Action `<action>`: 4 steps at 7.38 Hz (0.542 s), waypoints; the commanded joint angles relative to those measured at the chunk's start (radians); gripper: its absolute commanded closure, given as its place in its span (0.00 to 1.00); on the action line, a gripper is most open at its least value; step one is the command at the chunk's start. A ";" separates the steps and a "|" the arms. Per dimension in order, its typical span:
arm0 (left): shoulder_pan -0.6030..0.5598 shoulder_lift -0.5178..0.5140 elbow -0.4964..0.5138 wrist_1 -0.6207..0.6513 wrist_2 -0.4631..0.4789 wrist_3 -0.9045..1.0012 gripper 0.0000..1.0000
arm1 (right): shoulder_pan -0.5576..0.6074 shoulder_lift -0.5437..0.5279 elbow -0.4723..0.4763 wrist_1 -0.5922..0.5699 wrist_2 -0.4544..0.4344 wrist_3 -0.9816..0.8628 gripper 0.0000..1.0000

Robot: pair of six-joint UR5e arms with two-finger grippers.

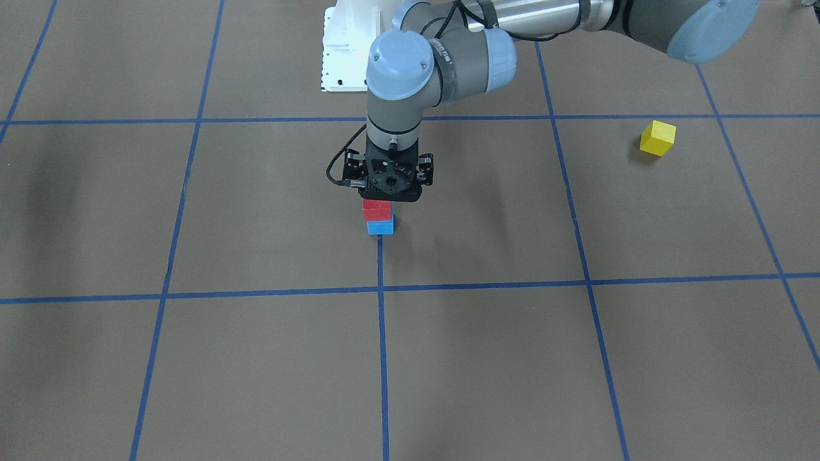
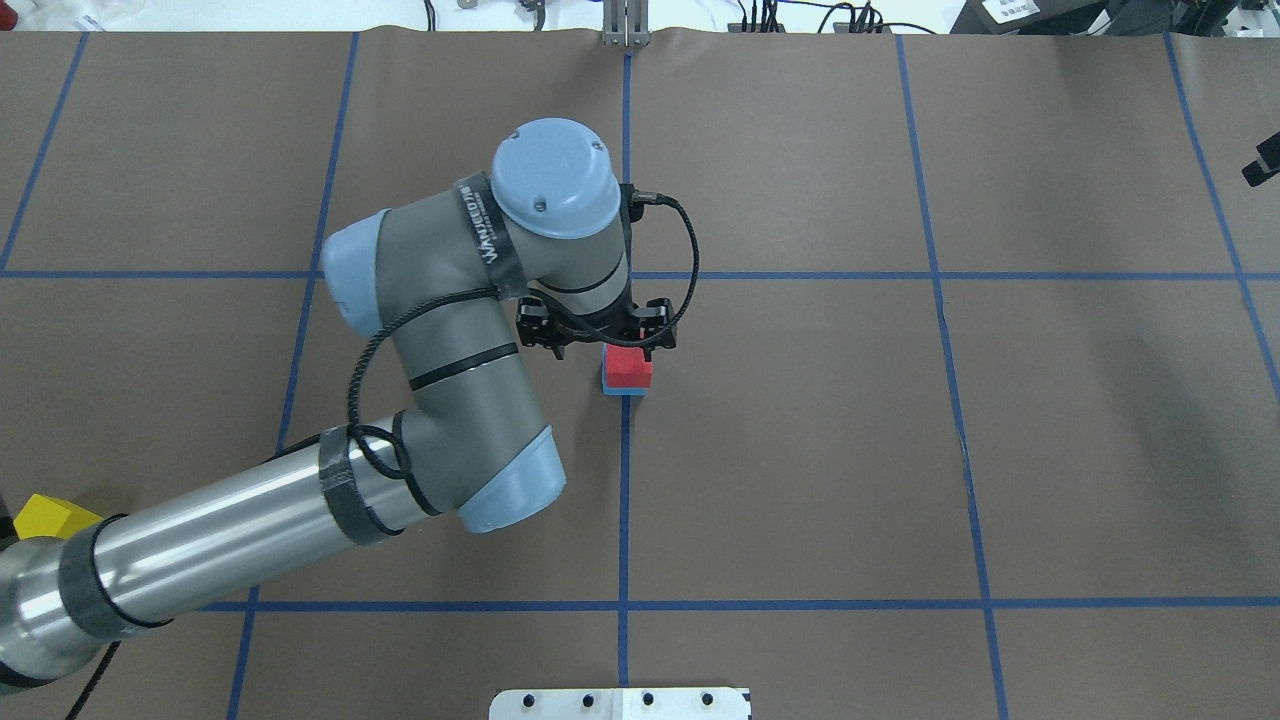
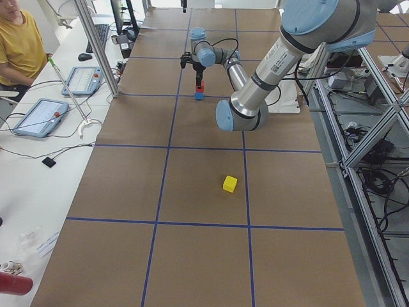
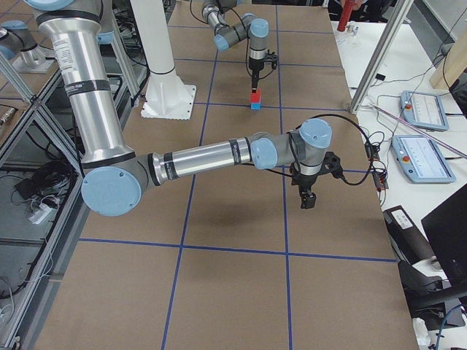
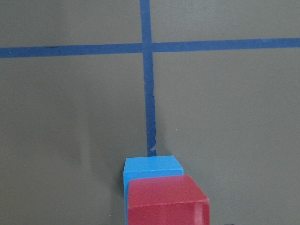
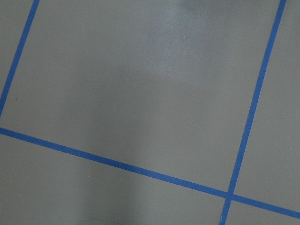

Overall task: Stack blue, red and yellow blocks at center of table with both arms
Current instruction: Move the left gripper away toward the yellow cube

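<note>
Front view, matte red cube (image 1: 377,209) stacked on blue cube (image 1: 380,226) at centre of brown paper surface (image 1: 256,358), left tool (image 1: 389,187) directly over them, open and empty, yellow cube (image 1: 658,137) well apart, right-side view, right tool (image 4: 307,198) above surface, empty, open or closed cannot be told

The left gripper (image 1: 386,197) is just above the red block (image 1: 377,209); its fingers are open and do not grip it. From overhead, the blue block (image 2: 624,392) under the red block shows only a thin edge, and far to the left of it the left arm (image 2: 250,510) covers part of the yellow block (image 2: 48,514). The right gripper (image 4: 307,198), seen only from the side, is empty, but too small to judge whether it is open or closed.
</note>
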 commanded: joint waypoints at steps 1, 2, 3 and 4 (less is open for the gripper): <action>-0.051 0.228 -0.296 0.089 -0.044 0.123 0.01 | 0.000 0.000 0.000 0.000 0.000 0.000 0.00; -0.080 0.373 -0.424 0.097 -0.044 0.221 0.01 | 0.000 -0.002 0.000 0.000 0.000 0.000 0.00; -0.135 0.551 -0.531 0.085 -0.054 0.335 0.01 | 0.000 -0.003 0.000 0.001 0.000 0.000 0.00; -0.192 0.685 -0.590 0.082 -0.054 0.456 0.01 | 0.000 -0.003 -0.003 0.001 -0.002 0.000 0.00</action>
